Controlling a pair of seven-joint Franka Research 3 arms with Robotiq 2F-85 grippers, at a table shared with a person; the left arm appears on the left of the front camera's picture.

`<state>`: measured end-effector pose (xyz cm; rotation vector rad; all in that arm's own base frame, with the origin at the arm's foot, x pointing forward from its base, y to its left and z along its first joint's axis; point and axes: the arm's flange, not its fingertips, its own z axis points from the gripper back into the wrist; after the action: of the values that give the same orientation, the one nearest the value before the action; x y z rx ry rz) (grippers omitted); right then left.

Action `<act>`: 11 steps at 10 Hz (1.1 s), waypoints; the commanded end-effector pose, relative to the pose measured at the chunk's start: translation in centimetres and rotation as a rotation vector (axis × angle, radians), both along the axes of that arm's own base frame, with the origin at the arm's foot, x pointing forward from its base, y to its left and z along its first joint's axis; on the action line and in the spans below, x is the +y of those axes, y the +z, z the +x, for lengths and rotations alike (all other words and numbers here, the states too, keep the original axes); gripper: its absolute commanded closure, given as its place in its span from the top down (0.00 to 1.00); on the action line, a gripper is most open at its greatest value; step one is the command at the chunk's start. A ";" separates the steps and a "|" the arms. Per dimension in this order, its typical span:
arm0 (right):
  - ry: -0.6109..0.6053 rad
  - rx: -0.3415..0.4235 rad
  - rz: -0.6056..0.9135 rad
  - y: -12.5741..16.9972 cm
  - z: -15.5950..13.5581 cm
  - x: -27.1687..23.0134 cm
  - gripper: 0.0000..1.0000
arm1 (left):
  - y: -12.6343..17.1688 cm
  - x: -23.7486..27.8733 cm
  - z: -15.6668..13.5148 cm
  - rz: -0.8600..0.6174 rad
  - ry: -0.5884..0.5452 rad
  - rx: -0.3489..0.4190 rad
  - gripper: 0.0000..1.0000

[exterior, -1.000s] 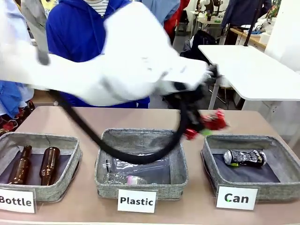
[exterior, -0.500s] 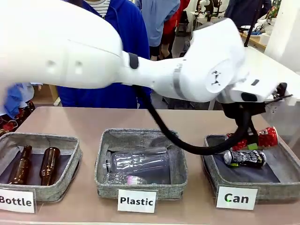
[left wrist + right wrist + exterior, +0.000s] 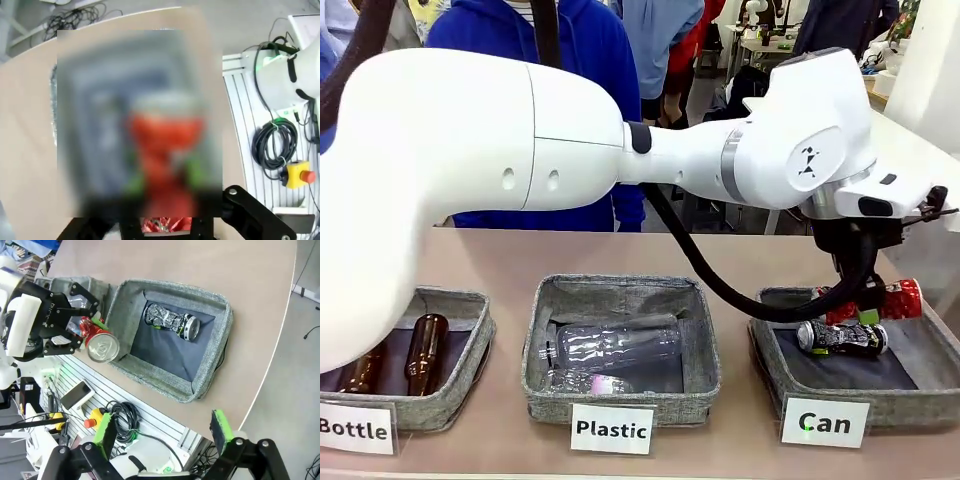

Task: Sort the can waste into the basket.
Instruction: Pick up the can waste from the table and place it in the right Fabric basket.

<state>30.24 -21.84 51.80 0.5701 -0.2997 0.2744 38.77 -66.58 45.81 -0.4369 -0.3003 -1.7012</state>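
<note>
Left gripper (image 3: pixel 860 308) clamps red can (image 3: pixel 892 299) over "Can"-labelled basket (image 3: pixel 840 392).

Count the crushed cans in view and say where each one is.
2. The black-and-silver can lies inside the Can basket. The red can is held by the left gripper above that basket.

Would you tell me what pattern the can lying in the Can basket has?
Black-and-silver patterned can, clearest in the right wrist view, lying in the basket.
</note>
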 end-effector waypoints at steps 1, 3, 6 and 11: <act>-0.012 0.020 -0.004 0.5 0.3 0.1 1.00 | 0.7 -1.0 0.6 0.038 0.016 -0.036 1.00; -0.012 0.020 -0.004 0.5 0.3 0.1 1.00 | 0.6 -0.8 0.2 0.050 0.010 -0.056 1.00; -0.012 0.020 -0.004 0.5 0.3 0.1 1.00 | 1.8 1.3 -0.2 0.055 -0.001 -0.036 1.00; 0.131 -0.049 0.189 0.9 11.5 7.3 1.00 | 8.3 21.6 0.4 0.202 0.056 0.284 1.00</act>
<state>38.62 -15.31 52.19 0.7165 -0.3307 0.3715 40.65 -51.53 53.58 -0.4361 0.0244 -1.5849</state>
